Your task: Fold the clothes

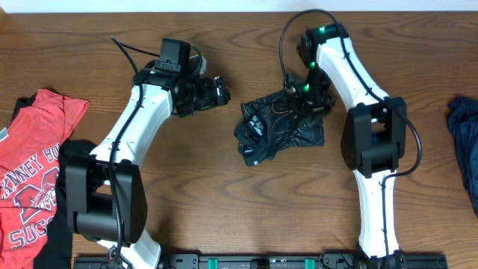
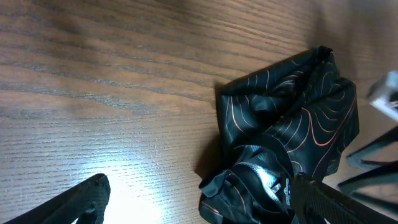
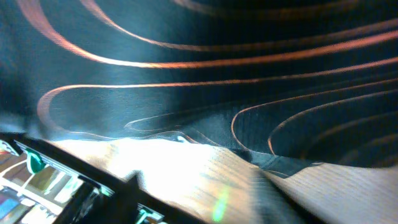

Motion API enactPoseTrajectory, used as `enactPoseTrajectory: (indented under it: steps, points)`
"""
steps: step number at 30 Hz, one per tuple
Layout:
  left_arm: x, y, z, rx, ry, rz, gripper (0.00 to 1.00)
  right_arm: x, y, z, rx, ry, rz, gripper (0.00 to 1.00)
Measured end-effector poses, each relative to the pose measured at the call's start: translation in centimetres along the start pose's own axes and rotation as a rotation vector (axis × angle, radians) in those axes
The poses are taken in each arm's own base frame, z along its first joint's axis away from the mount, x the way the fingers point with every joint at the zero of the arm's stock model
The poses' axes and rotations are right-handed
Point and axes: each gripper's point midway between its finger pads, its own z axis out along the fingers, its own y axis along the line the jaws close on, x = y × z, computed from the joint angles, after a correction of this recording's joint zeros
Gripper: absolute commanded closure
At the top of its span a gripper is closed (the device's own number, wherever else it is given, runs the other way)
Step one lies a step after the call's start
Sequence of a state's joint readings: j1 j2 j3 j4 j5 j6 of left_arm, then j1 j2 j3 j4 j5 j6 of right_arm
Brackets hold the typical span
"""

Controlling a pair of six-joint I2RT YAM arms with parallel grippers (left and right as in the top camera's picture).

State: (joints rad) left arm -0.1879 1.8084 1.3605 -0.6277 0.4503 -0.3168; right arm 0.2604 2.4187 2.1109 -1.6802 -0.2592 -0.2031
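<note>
Wood-grain table [image 1: 224,194] all around, clothes scattered on it. Black jersey [image 1: 280,128] with the thin orange lines sits crumpled in a lump pretty much dead centre, not flat at all.

Left gripper [image 1: 218,90] hangs off the jersey's 10 o'clock, near it but apart from the cloth in the overhead view. Jaws are spread wide: on the left wrist cam the fingers [image 2: 81,199] sit way out at opposite bottom corners, with the jersey [image 2: 292,124] bunched at 3 o'clock and bare wood everywhere else. Nothing in them.

Right gripper [image 1: 304,103] is in the air over the jersey's upper right part. Its wrist cam is basically all fabric [image 3: 205,74], super close, with a strip of table along 6 o'clock. Those jaws are partly spread, not pinching the cloth.

Red T-shirt [image 1: 33,172] with white lettering lies at the table's 9 o'clock edge; a blue piece [image 1: 464,142] pokes in at 3 o'clock, well apart from everything.
</note>
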Motion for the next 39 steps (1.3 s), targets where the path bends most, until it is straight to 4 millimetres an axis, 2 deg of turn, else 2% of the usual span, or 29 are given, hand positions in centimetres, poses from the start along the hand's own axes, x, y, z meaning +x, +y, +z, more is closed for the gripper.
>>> enactPoseTrajectory:
  steps: [3, 6, 7, 10, 11, 12, 13, 14, 15, 19, 25, 27, 28, 29, 34, 39]
  points:
    - [0.0, 0.0, 0.0, 0.000, 0.000, 0.000, 0.06, 0.1, -0.4, 0.9, -0.001, 0.015, 0.027, 0.32]
    - [0.0, 0.0, 0.0, 0.000, 0.000, 0.000, 0.06, -0.3, -0.9, 1.9, -0.001, 0.008, 0.054, 0.46]
    - [0.0, 0.0, 0.0, 0.000, 0.000, 0.000, 0.06, -0.5, -1.2, 2.4, 0.000, 0.002, 0.066, 0.48]
    - [0.1, 0.0, 0.0, -0.001, 0.002, -0.001, 0.06, -0.9, -2.0, 3.7, -0.001, -0.010, 0.108, 0.45]
    - [0.1, 0.0, 0.0, 0.000, 0.003, -0.001, 0.05, -1.0, -2.2, 4.1, -0.003, -0.013, 0.125, 0.53]
    - [0.1, 0.0, 0.0, 0.001, 0.003, -0.001, 0.06, -1.1, -2.3, 4.2, -0.009, -0.022, 0.140, 0.69]
    - [0.1, 0.0, 0.0, 0.002, 0.004, -0.001, 0.06, -1.3, -2.4, 4.2, -0.007, -0.044, 0.154, 0.91]
    - [0.1, 0.0, 0.0, 0.001, 0.006, -0.002, 0.05, -1.5, -2.5, 4.2, -0.003, -0.058, 0.172, 0.95]
    - [0.2, 0.0, 0.0, 0.001, 0.008, -0.003, 0.05, -1.6, -2.6, 4.3, 0.001, -0.066, 0.186, 0.94]
    - [0.5, 0.0, 0.0, 0.002, 0.020, -0.007, 0.06, -1.5, -3.0, 4.4, -0.001, -0.068, 0.267, 0.77]
    - [0.7, -1.2, 0.1, 0.050, 0.031, 0.008, 0.05, -1.2, -3.0, 4.6, 0.006, -0.078, 0.311, 0.78]
    - [0.8, -2.4, 0.3, 0.093, 0.032, 0.029, 0.05, -1.1, -3.1, 4.5, 0.011, -0.080, 0.314, 0.76]
    - [0.9, -3.3, 0.3, 0.124, 0.034, 0.044, 0.05, -1.2, -3.1, 4.5, 0.013, -0.081, 0.317, 0.69]
    - [1.0, -4.4, 0.4, 0.163, 0.038, 0.064, 0.05, -1.2, -3.1, 4.5, 0.010, -0.082, 0.324, 0.66]
    - [3.5, -8.9, 0.8, 0.294, 0.110, 0.136, 0.05, -1.4, -3.3, 4.0, 0.029, -0.121, 0.316, 0.63]
    - [6.0, -10.8, 1.5, 0.331, 0.189, 0.157, 0.05, -1.7, -4.0, 1.7, 0.075, -0.210, 0.315, 0.56]
